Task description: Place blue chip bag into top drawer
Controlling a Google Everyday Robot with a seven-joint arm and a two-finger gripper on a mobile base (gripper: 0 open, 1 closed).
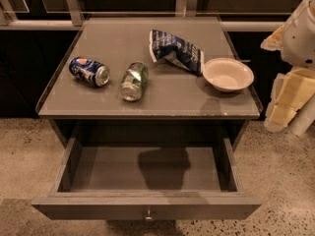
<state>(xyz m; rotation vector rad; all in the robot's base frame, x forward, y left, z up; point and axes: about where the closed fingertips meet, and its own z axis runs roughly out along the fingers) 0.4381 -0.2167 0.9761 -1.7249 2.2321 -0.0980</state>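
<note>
The blue chip bag (pixel 175 51) lies crumpled on the cabinet top, at the back right, next to a white bowl. The top drawer (pixel 145 206) is pulled out wide toward me, with its small round knob (pixel 148 214) at the centre of the front panel. Its inside holds nothing but a shadow. My gripper (pixel 281 113) hangs off the right side of the cabinet, above the floor, to the right of the bowl and apart from the bag. It holds nothing that I can see.
A blue soda can (pixel 89 71) and a green can (pixel 133 81) lie on their sides on the left and middle of the cabinet top (pixel 98 43). A white bowl (pixel 228 73) stands near the right edge. Speckled floor surrounds the drawer.
</note>
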